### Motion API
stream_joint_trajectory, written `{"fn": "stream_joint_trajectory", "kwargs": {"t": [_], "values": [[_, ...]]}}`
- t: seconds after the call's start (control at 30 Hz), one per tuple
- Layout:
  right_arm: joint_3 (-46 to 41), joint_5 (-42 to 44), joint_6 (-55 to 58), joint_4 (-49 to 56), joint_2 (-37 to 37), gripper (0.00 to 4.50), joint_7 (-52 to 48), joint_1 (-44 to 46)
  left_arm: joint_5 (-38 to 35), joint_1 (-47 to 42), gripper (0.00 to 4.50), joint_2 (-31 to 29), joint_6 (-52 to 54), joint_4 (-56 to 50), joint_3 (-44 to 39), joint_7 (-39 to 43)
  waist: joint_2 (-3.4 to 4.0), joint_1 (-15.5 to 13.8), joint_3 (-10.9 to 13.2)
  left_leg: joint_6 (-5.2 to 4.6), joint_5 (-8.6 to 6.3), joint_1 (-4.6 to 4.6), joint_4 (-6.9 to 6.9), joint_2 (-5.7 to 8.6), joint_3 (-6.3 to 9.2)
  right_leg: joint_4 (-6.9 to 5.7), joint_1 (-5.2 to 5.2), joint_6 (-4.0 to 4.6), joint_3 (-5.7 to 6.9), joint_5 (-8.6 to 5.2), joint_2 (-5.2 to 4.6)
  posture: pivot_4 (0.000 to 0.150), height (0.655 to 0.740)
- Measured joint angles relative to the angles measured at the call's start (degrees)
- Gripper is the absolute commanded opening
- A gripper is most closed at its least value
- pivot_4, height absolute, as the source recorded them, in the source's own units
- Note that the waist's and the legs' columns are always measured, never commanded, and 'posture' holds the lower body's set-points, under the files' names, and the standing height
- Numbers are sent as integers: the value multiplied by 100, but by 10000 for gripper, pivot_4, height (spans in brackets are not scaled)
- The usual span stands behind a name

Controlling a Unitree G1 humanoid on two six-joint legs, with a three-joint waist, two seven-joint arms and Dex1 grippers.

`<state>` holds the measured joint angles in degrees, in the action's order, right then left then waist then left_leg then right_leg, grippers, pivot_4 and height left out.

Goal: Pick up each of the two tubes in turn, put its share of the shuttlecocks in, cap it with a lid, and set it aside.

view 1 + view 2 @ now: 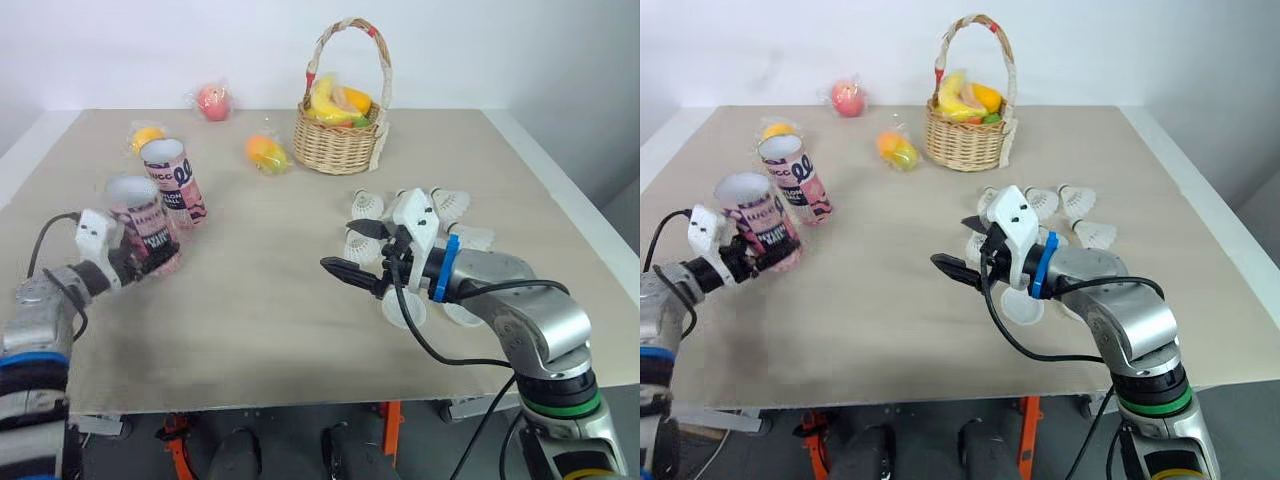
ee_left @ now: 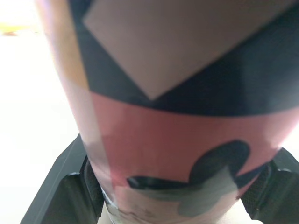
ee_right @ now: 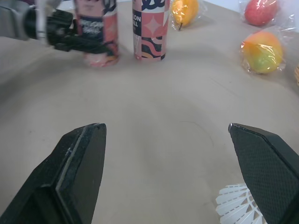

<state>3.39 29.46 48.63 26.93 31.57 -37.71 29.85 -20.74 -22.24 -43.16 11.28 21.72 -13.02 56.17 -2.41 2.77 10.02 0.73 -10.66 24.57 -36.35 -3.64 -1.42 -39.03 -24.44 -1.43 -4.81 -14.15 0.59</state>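
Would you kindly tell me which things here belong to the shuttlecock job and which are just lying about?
Job: held tube in left pincer; second tube; loose shuttlecocks; open right pincer.
Lying about: fruit basket; three wrapped fruits.

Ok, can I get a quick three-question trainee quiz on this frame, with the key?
1. True or false: the right gripper is shut.
2. What is the left gripper closed on? A) nothing B) the nearer tube C) a lid
3. Fill in: the farther tube stands ____ on the table.
Key: 1 false, it is open and empty; 2 B; 3 upright.
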Motion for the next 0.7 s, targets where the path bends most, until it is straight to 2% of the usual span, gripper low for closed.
{"fn": "stream_joint_trajectory", "kwargs": {"t": [0.13,0.2,0.3,0.43,0.53,0.7], "values": [[-276,400,129,-14,280,45000,-325,-92,9,484,33432,-607,429,-1190,440,709,3,-36,2,0,0,-3,-1,2,3,0,7,-13,8,-12,-7,1500,7400],[-458,586,323,112,529,45000,-363,-325,131,598,33432,-1091,605,-1730,730,1041,11,-33,-2,0,0,-11,2,3,-10,0,8,-30,6,-29,-17,1500,7400],[-574,731,653,302,505,45000,-143,-545,288,576,33432,-1350,735,-2004,928,1209,23,-19,-8,-1,-1,-19,4,4,-15,-2,10,-29,4,-30,-17,1500,7400],[-501,761,1392,497,-237,45000,919,-664,612,321,33432,-1649,705,-2121,1308,1488,40,14,-16,-1,0,-33,8,-5,-16,-6,11,-21,-5,-23,3,1500,7400],[-73,279,1662,303,-937,45000,1928,-645,880,25,33432,-1691,524,-2048,1577,1731,45,8,-18,-3,0,-32,9,-5,-15,-7,10,-18,-6,-24,5,1500,7400],[-18,-163,1742,-137,-1288,45000,2497,-423,972,-299,33432,-1646,393,-1787,1765,2032,46,3,-19,-3,0,-26,6,0,-22,-5,8,-28,-15,-29,0,1500,7400]]}}
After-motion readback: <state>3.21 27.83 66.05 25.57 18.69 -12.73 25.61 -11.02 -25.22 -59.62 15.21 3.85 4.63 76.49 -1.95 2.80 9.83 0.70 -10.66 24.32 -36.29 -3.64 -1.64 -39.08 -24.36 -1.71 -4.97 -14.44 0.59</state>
